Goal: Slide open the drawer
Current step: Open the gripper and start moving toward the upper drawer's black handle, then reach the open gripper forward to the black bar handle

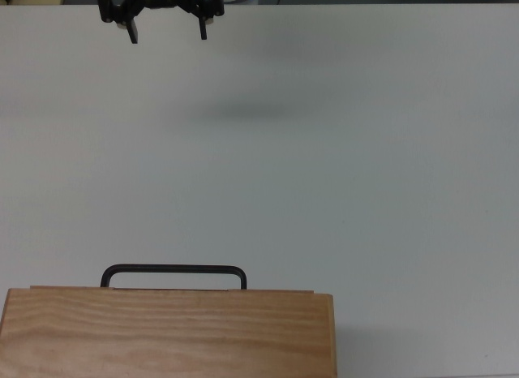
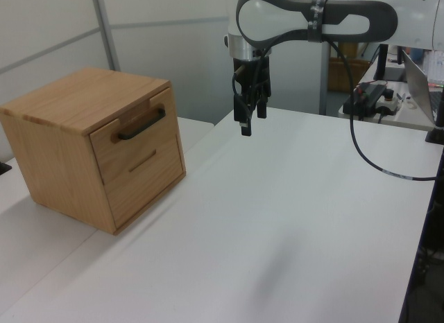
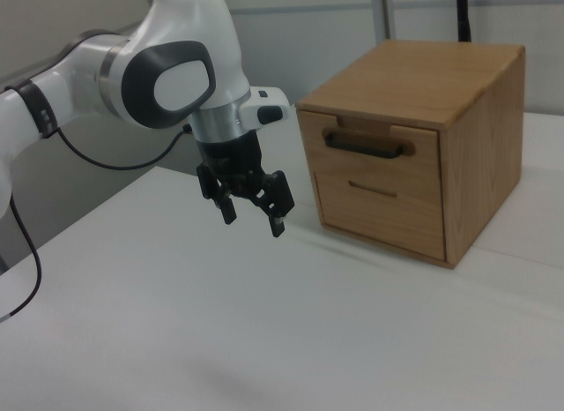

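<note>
I had the gripper (image 1: pixel 168 31) hanging above the bare table (image 1: pixel 365 167), its fingers spread and holding nothing. The drawer (image 3: pixel 381 151) sat well apart from it, toward the bottom of the top view, with its black handle (image 1: pixel 173 275) facing the gripper and running crosswise. It was a pale wooden front, flush in the cabinet (image 2: pixel 76 101), apparently fully closed.

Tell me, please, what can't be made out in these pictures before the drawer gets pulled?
- Drawer front: hidden in the top view under the cabinet top; only the handle shows.
- Drawer contents: hidden in every view, since it is shut.
- Gripper: upper part cut off by the top view's top edge.
</note>
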Motion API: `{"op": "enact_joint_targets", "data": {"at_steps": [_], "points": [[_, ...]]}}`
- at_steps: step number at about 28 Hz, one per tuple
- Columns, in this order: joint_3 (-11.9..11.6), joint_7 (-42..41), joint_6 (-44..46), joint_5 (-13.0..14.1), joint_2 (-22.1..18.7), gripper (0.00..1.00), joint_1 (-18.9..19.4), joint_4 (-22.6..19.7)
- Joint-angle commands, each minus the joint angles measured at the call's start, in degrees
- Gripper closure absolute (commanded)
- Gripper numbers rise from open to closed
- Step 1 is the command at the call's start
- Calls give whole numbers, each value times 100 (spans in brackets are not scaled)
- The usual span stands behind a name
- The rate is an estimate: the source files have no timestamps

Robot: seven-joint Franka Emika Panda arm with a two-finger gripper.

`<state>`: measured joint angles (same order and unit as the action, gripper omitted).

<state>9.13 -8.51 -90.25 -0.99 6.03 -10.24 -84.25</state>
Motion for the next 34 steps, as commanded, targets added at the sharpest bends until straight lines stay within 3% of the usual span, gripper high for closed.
{"op": "enact_joint_targets", "data": {"at_steps": [1,10,21,25,34], "points": [[36,7,139,-77,-49,0,31,-30],[36,402,42,-111,4,0,83,-30],[36,2984,-327,-50,48,0,242,-30],[45,3556,-318,-6,39,0,251,-30],[80,6069,-493,47,135,0,259,-30]]}}
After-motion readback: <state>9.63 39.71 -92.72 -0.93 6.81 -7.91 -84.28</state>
